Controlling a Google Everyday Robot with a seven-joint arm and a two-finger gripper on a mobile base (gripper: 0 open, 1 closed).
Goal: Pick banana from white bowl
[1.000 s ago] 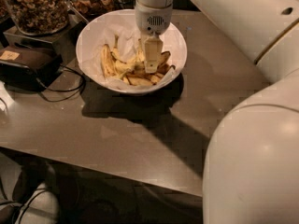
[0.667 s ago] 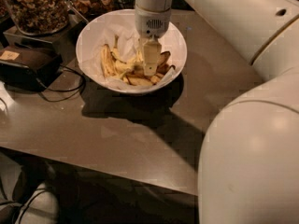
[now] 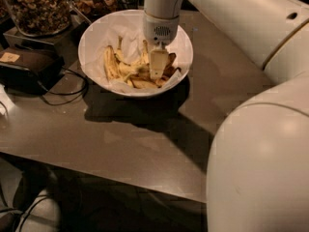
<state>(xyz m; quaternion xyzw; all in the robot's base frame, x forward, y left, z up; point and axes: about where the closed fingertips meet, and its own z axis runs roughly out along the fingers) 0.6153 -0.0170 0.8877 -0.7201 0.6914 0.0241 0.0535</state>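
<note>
The white bowl (image 3: 94, 40) stands at the back middle of the dark table. Several yellow bananas lie in it. A long curved banana (image 3: 136, 73) with dark streaks lies across the bowl's bottom. Shorter plain bananas (image 3: 110, 63) lie at its left. A brownish-orange piece (image 3: 170, 62) lies at its right. My gripper (image 3: 157, 65) hangs straight down from the white wrist into the bowl, right over the long banana and touching or almost touching the pile. Its tip hides part of the banana.
Glass jars of nuts (image 3: 36, 6) stand at the back left. A dark box with cables (image 3: 26, 69) lies left of the bowl. My large white arm (image 3: 260, 149) fills the right foreground. The table's front edge (image 3: 120, 178) runs across below.
The gripper has sunk a little lower into the bowl onto the bananas. The arm segment in the foreground has shifted slightly. The bowl has not moved.
</note>
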